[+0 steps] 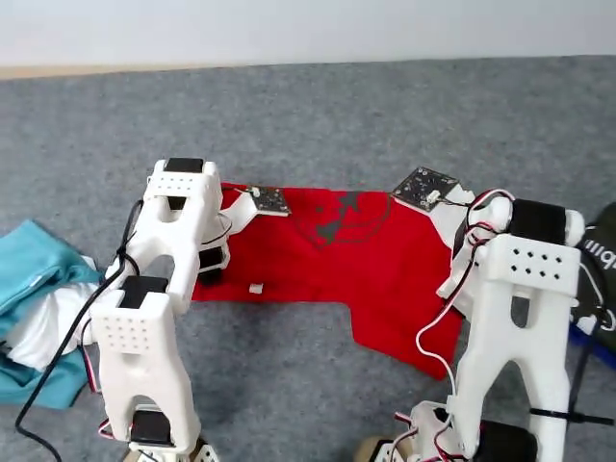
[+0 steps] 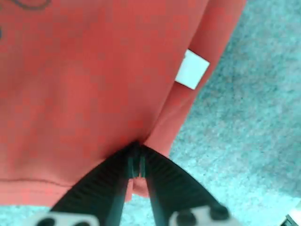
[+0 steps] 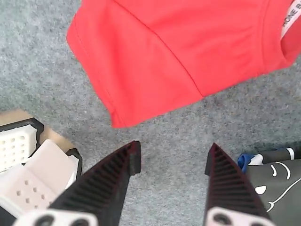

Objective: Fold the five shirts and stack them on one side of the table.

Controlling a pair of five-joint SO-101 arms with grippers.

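Evidently my left gripper (image 2: pixel 136 162) is clamped on the shirt (image 1: pixel 318 255) hem; my right gripper (image 3: pixel 171 162) hangs, fingers apart. Limp, light cloth: I'd pinch the sleeve (image 3: pixel 136 70) edge.

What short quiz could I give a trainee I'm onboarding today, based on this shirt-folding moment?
1. True or false: the left gripper is shut on the red shirt.
2. The right gripper is: A open and empty; B shut on a sleeve; C shut on a dark shirt.
3. What colour is the crumpled shirt at the high view's left edge?
Key: 1 true; 2 A; 3 teal.
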